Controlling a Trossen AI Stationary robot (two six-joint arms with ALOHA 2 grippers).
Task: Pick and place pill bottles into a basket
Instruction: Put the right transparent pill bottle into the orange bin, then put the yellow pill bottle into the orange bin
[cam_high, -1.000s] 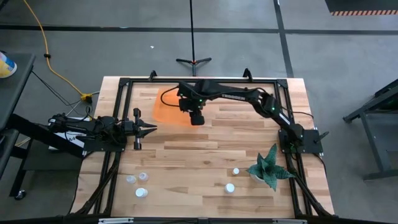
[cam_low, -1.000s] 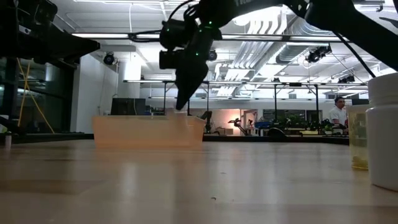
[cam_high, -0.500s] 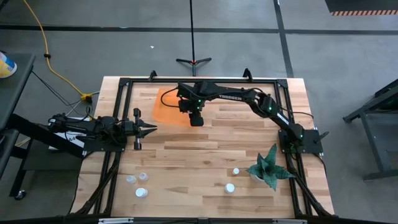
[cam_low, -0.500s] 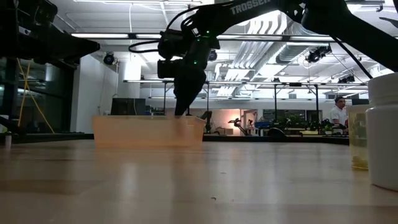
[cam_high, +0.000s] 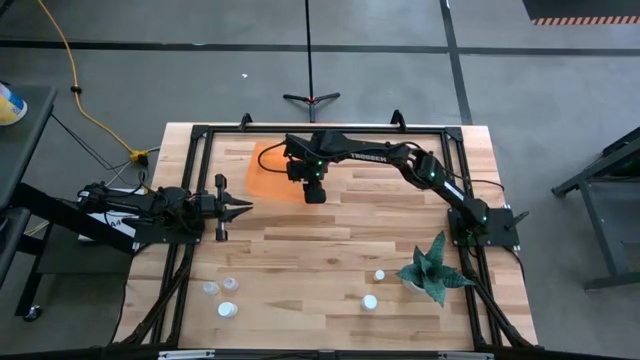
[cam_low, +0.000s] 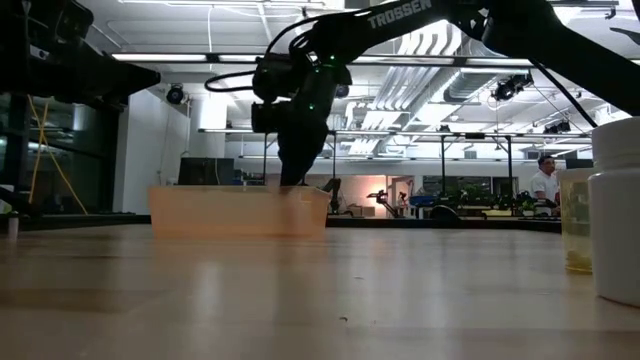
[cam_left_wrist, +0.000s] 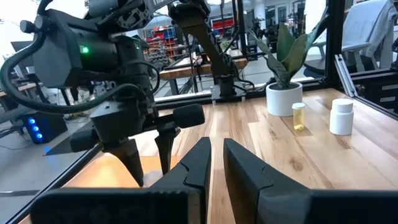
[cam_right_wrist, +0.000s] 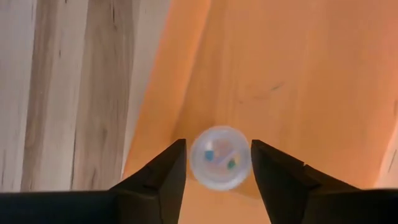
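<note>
The basket (cam_high: 268, 168), a shallow orange tray, lies at the table's far side, left of the middle. My right gripper (cam_right_wrist: 217, 154) points down into its right end, open. One pill bottle (cam_right_wrist: 219, 157) shows end-on between the fingertips, with a thin gap on either side. In the low view the fingertips (cam_low: 292, 180) reach behind the basket's wall (cam_low: 238, 212). Several more pill bottles stand near the front edge: three at the left (cam_high: 221, 293) and two right of the middle (cam_high: 374, 288). My left gripper (cam_left_wrist: 216, 152) waits level at the table's left edge, part open and holding nothing.
A spiky green plant in a white pot (cam_high: 435, 270) stands at the right, beside the two right-hand bottles. A black frame (cam_high: 200, 132) runs around the tabletop. The bare wood in the middle of the table (cam_high: 320, 245) holds nothing.
My right gripper has sunk a little toward the basket and now stands more upright, its fingertips behind the basket's wall in the low view.
</note>
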